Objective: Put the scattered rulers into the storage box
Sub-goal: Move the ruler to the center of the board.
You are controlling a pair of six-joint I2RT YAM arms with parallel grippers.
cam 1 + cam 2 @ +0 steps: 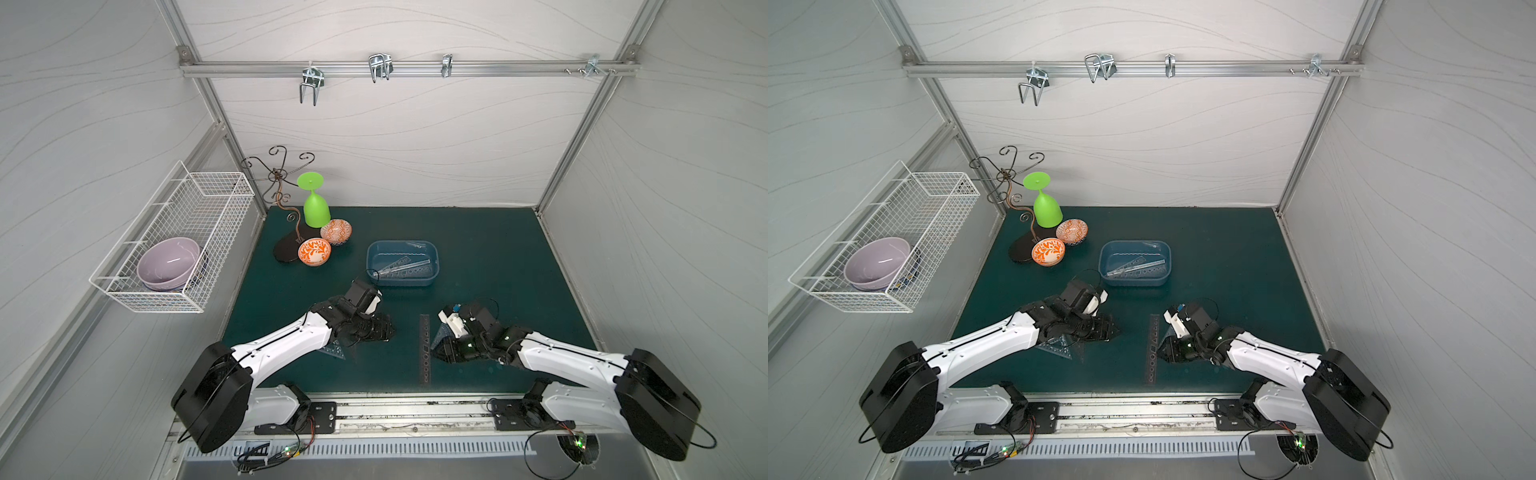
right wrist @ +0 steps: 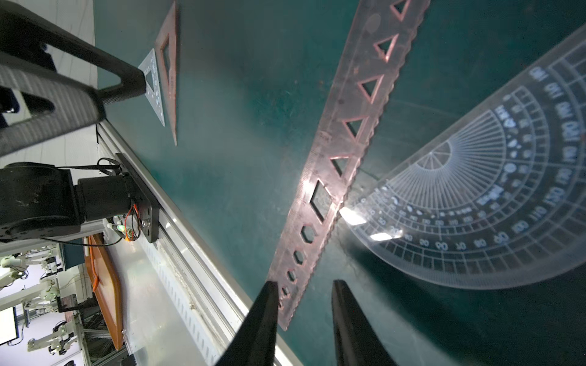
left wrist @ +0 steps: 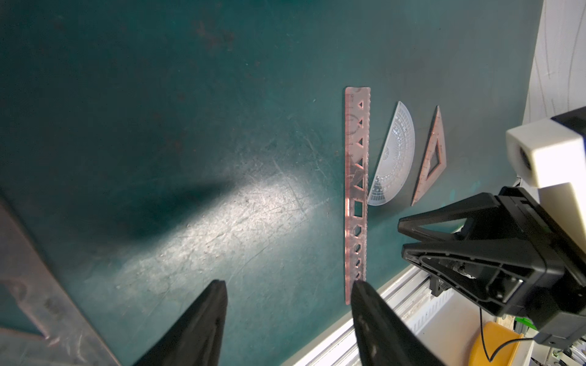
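Judging by the layout, the task is reckoned partly done: some clear rulers (image 1: 405, 268) are already laid in the storage box (image 1: 403, 282) at mid-mat, while a long straight ruler (image 1: 424, 353), a protractor (image 3: 394, 158) and a smoky set square (image 3: 432, 155) are left on the mat. The left gripper (image 3: 288, 283) is spread wide and empty. The right gripper (image 2: 306, 283) is parted at the long ruler's near end, with nothing seen clamped. Two more set squares (image 1: 334, 349) are partly covered by the left arm. The patterned bowls (image 1: 314, 251) near the box are not judged an obstruction.
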